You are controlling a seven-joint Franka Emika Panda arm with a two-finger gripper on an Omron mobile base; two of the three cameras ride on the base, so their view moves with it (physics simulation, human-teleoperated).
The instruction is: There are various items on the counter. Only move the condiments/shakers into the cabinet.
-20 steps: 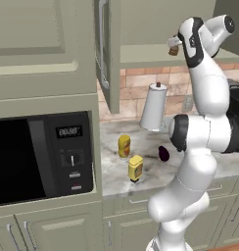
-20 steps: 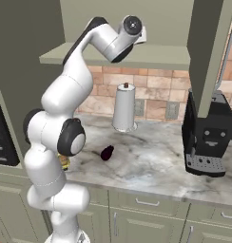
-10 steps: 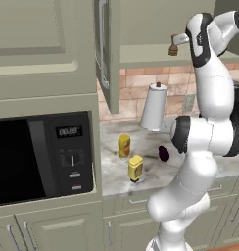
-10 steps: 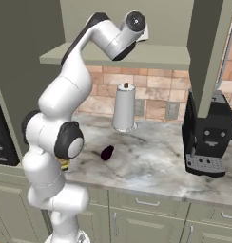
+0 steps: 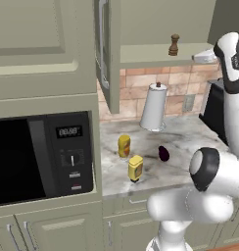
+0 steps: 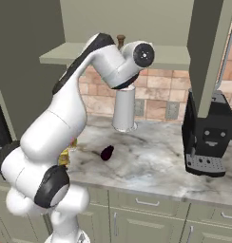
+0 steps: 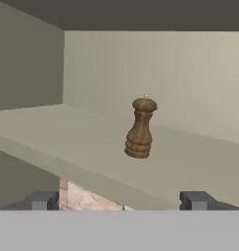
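The wall cabinet (image 5: pixel 141 29) occupies the upper centre of the left base view, its panelled door (image 5: pixel 106 54) swung open toward the camera. Its floor shelf (image 7: pixel 92 147) runs across the middle of the hand view. The marbled tabletop (image 5: pixel 185 142) fills the centre of the left base view, with a black microwave (image 5: pixel 40 157) at left and a black coffee machine (image 6: pixel 208 137) at the right of the right base view. A white paper-towel roll (image 5: pixel 153 107) stands upright at the back of the tabletop.

The hand (image 7: pixel 121 200) is released: its two dark fingertips (image 7: pixel 40 200) stand wide apart at the bottom of the hand view, short of the shelf edge and clear of any object.

The brown pepper shaker (image 7: pixel 140 128) stands upright on the cabinet shelf, apart from the hand. The amber squeeze bottle (image 5: pixel 124 146) and the bright yellow squeeze bottle (image 5: pixel 135 168) stand near each other on the tabletop, left of centre. The dark purple eggplant (image 5: pixel 163 153) lies just right of them.
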